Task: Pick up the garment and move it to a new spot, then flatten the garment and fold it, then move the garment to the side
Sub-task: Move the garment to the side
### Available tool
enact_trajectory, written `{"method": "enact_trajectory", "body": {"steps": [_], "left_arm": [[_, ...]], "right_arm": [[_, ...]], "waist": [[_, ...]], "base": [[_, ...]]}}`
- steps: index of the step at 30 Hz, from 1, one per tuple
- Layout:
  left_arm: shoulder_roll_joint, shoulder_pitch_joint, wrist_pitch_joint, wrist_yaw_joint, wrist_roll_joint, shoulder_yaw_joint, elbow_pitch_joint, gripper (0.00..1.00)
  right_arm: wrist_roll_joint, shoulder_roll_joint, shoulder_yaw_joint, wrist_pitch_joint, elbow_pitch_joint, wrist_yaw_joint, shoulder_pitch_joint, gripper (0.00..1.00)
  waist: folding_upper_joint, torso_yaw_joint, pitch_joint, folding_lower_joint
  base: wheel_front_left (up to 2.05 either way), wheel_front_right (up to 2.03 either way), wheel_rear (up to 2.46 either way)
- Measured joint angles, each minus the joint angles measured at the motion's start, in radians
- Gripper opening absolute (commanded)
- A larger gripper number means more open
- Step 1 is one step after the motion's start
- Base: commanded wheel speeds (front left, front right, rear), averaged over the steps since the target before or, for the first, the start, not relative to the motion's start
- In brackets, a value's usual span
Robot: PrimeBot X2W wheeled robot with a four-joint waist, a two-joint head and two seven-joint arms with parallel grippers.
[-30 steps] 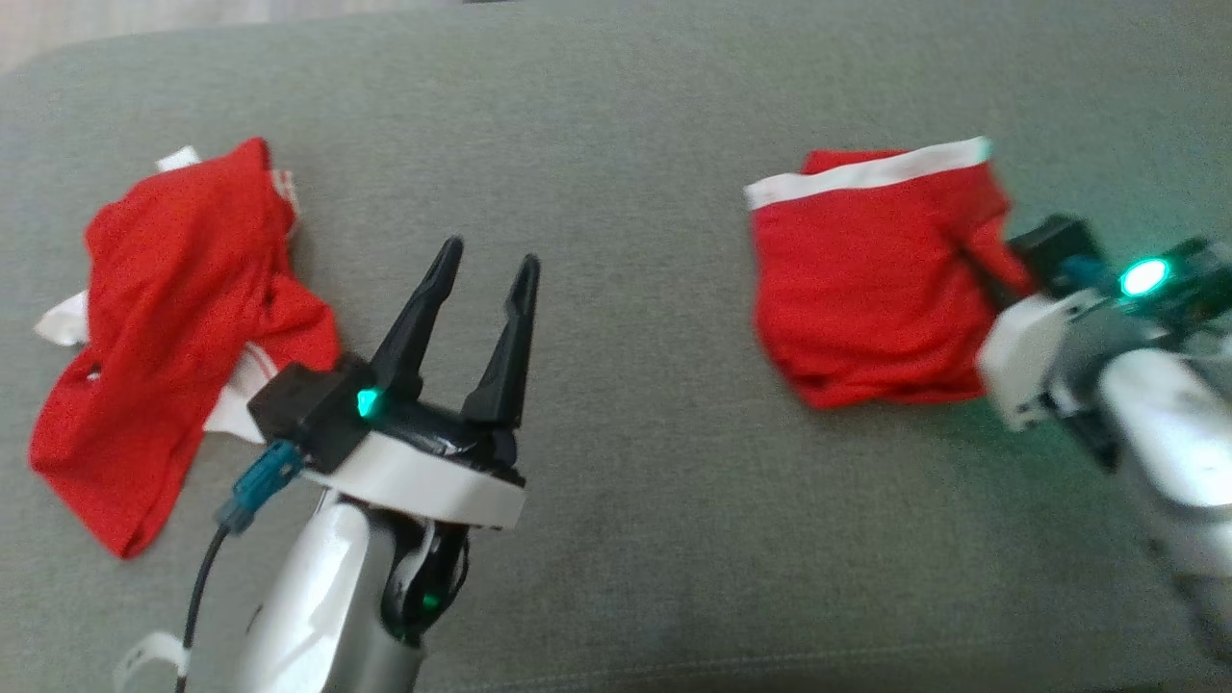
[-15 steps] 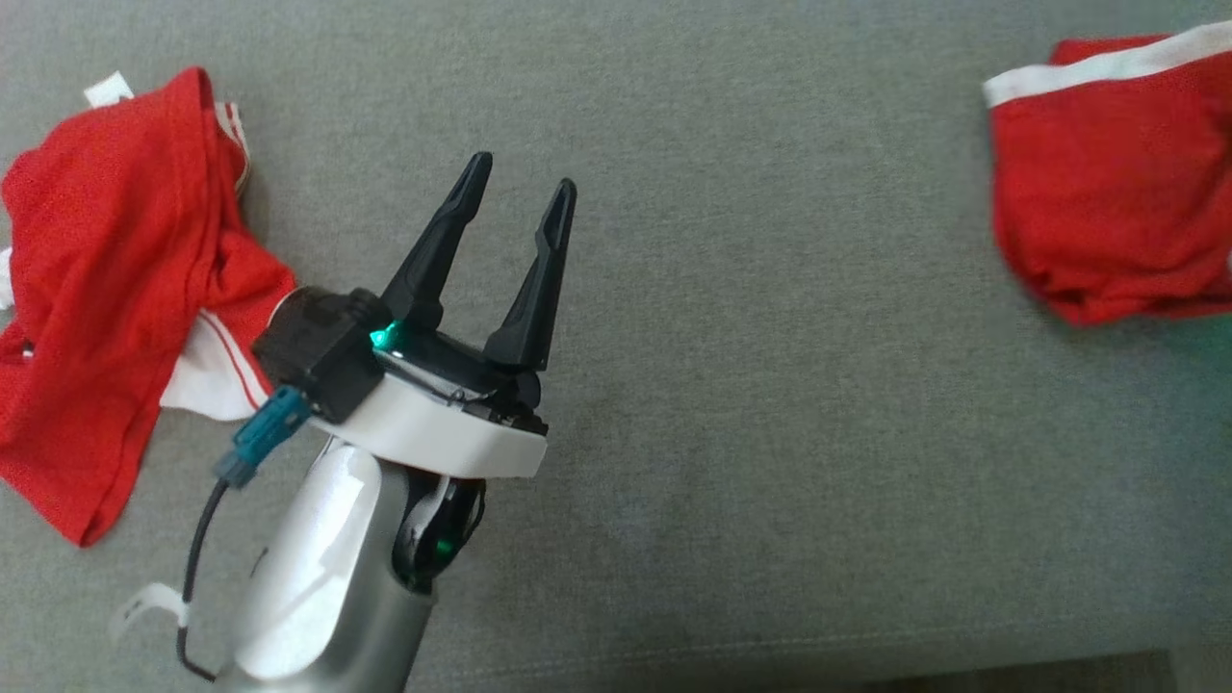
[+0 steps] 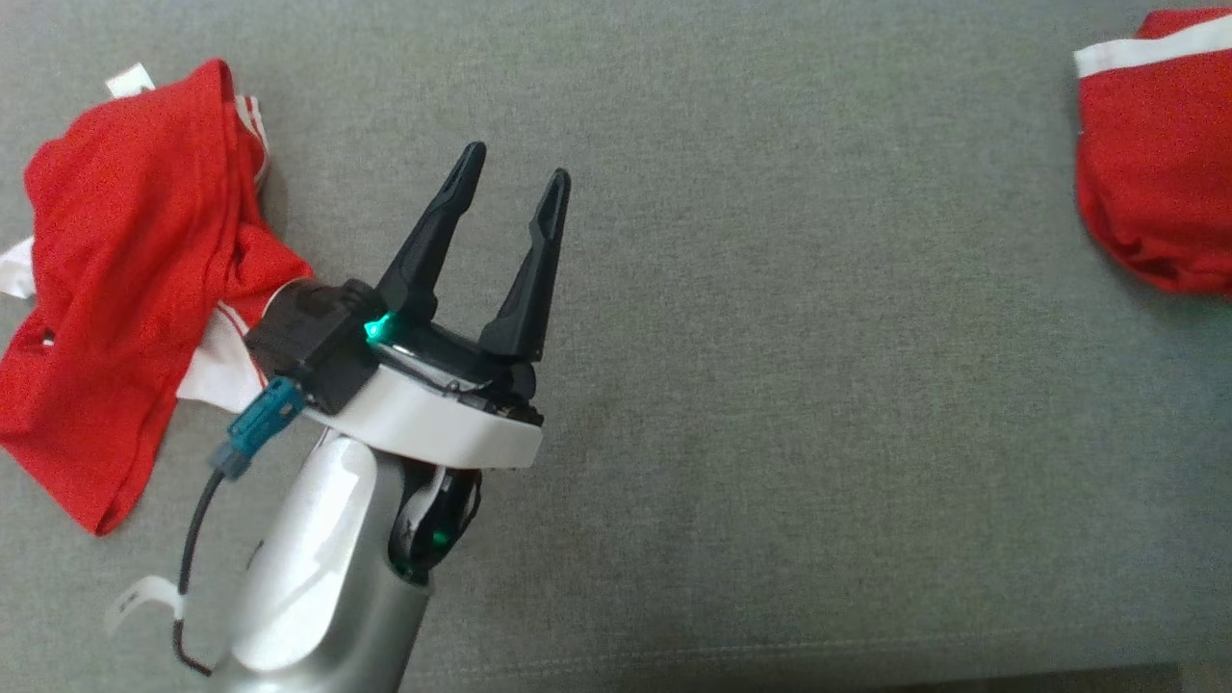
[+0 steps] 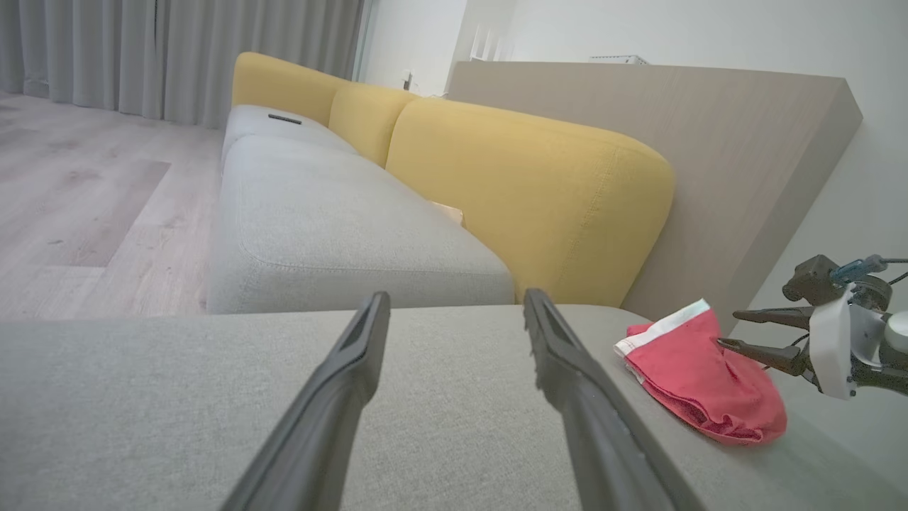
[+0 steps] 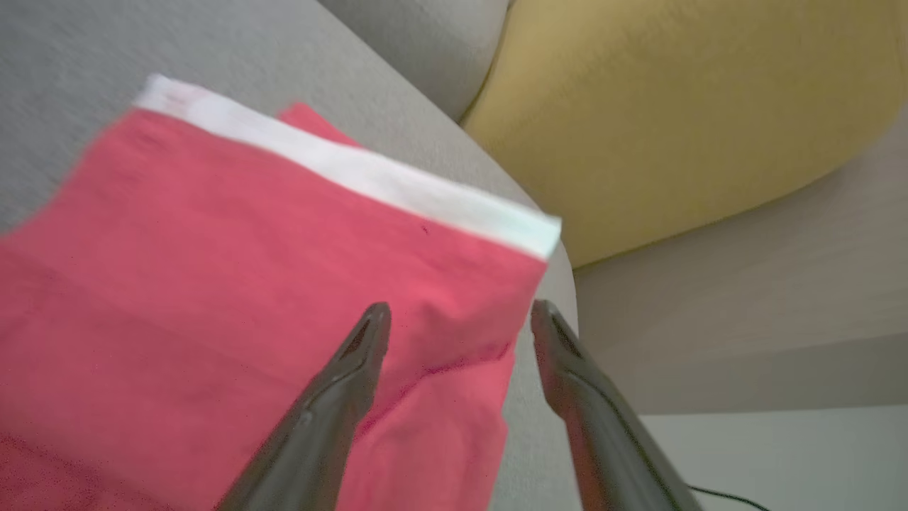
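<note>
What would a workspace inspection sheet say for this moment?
Surface: grey cushion, flat.
Job's things: folded red garment with a white band, at the cushion's right end; crumpled red garment at the left, unfolded.
Clutter: nothing seen.
Grippers: left gripper open, empty, above the cushion; right gripper open over the folded garment's edge, clamping nothing.
Cables: black cable with a teal plug at the left wrist.
Surroundings: yellow sofa back, wood floor, curtains.

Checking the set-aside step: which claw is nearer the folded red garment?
Right. The right claw is open at the folded garment's edge. The left claw, also open, is far off across the cushion, near the crumpled garment.
</note>
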Motion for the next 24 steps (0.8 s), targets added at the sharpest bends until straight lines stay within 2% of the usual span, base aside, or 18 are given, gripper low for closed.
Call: {"method": "enact_trajectory", "body": {"steps": [6, 15, 21, 24], "left_arm": [[0.0, 0.017, 0.0, 0.0, 0.0, 0.041, 0.013, 1.0], [0.001, 0.156, 0.0, 0.001, 0.008, 0.127, 0.026, 1.0], [0.001, 0.23, 0.0, 0.003, 0.016, 0.162, 0.026, 1.0], [0.001, 0.27, 0.0, 0.007, 0.016, 0.166, 0.026, 1.0]], "right_arm": [[-0.028, 0.121, -0.119, -0.075, -0.063, 0.0, 0.038, 1.0], [0.075, 0.406, -0.246, -0.207, -0.255, 0.0, 0.224, 1.0], [0.132, 0.569, -0.282, -0.244, -0.384, 0.0, 0.384, 1.0], [0.153, 0.613, -0.288, -0.262, -0.42, 0.0, 0.469, 1.0]], "waist": [[0.0, -0.006, -0.07, -0.0001], [0.0001, -0.014, -0.224, -0.0002], [0.0001, -0.01, -0.317, -0.0003], [0.0001, -0.004, -0.355, -0.0003]], "base": [[0.0, 0.0, 0.0], [0.0, 0.0, 0.0], [0.0, 0.0, 0.0], [0.0, 0.0, 0.0]]}}
